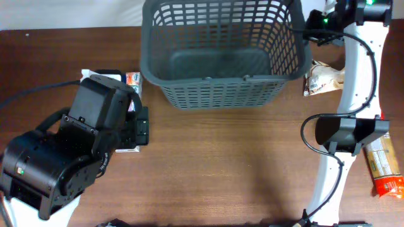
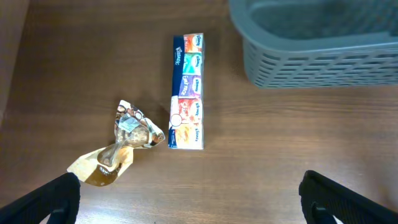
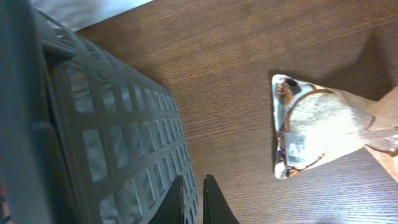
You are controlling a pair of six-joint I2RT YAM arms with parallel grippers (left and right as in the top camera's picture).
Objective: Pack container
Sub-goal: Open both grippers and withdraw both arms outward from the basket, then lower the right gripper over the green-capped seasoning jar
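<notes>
The container (image 1: pixel 214 80), a large dark grey slotted basket, stands at the back middle of the table with nothing showing inside. Its corner appears at the top right of the left wrist view (image 2: pixel 323 62). My left gripper (image 2: pixel 189 205) is open wide above bare wood, with nothing between its fingertips (image 2: pixel 50 199). Ahead of it lie a long tissue multipack (image 2: pixel 186 93) and a crumpled tan snack packet (image 2: pixel 121 146). My right gripper (image 3: pixel 194 186) is shut on nothing, close beside the basket's outer right wall (image 3: pixel 112 137). A twisted tan-and-white snack packet (image 3: pixel 317 124) lies to its right.
The left arm's black body (image 1: pixel 76 151) hides most of the tissue pack (image 1: pixel 132 80) from above. The twisted packet (image 1: pixel 325 79) lies right of the basket under the white right arm (image 1: pixel 353 82). An orange-and-tan packet (image 1: pixel 385 164) lies at the right edge.
</notes>
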